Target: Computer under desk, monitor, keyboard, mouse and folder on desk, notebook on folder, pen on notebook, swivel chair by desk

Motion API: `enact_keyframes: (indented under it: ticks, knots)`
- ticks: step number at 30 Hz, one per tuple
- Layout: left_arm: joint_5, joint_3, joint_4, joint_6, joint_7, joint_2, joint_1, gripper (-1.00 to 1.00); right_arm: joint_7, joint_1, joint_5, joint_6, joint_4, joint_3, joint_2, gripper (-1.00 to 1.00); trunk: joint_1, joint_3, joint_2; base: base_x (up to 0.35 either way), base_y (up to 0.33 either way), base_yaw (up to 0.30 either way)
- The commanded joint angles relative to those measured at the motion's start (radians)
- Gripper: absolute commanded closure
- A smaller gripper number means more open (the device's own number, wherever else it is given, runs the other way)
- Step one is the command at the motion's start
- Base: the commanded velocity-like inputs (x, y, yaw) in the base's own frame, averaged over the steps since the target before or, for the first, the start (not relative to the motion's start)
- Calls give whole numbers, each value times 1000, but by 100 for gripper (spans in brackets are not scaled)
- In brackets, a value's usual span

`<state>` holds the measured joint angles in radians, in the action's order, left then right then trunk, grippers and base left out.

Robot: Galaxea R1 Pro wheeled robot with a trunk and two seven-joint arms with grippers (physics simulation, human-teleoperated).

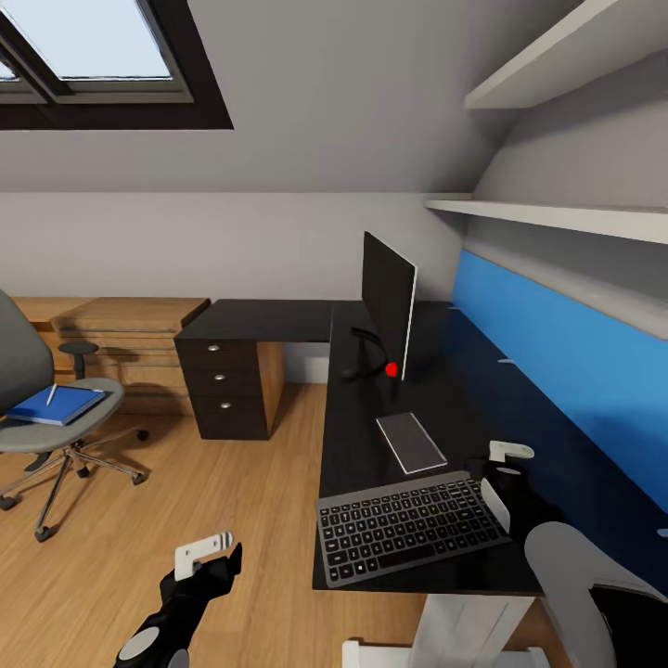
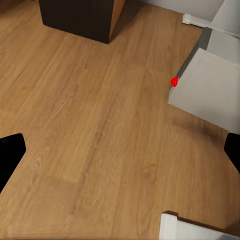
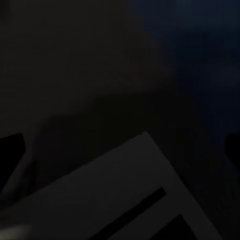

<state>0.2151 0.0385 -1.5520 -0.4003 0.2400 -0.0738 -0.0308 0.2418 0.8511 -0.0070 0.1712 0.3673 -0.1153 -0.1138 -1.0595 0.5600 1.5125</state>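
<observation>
Left hand (image 1: 206,554) spread over bare floor (image 2: 90,125); right hand (image 1: 506,468) by the keyboard (image 1: 408,527) — grip unclear.

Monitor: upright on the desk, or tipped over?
Upright. In the head view the monitor stands on its black stand on the desk, seen nearly edge-on beyond the keyboard.

Ahead of my left fingers (image 2: 11,152) I see open wood plank floor (image 2: 90,115), with a dark drawer unit (image 2: 82,17) farther off. My right fingers (image 1: 494,502) sit low over the black desk top (image 1: 371,436), hemmed in by the silver-framed, dark-keyed keyboard (image 1: 408,527) just beside them and the grey flat object (image 1: 411,442) beyond.
</observation>
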Motion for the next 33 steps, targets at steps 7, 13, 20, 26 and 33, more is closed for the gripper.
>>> enact_keyframes:
  ticks: [7, 13, 20, 26, 33]
  knots:
    - [10, 1, 1, -2, 8, 0, 0, -100, 6, 0, 1, 14, 1, -3, -1, -100, 0, 1, 0, 0, 0, 0]
    - [10, 1, 1, -2, 8, 0, 0, -100, 7, 0, 1, 14, 1, -3, -2, -100, 0, 1, 0, -62, -49, 0]
    - [10, 1, 1, -1, 8, 0, 0, -100, 7, 0, 0, 14, 1, -3, -2, -100, 0, 1, 0, -86, -67, 0]
    - [10, 1, 1, 0, 8, 0, 0, -100, 7, 0, 0, 14, 1, -3, -2, -100, 0, 1, 0, -9, -7, 0]
    - [10, 1, 1, -1, 8, 0, 0, -100, 7, 0, -1, 13, 1, -3, -1, -100, 0, 1, 0, -135, 0, 0]
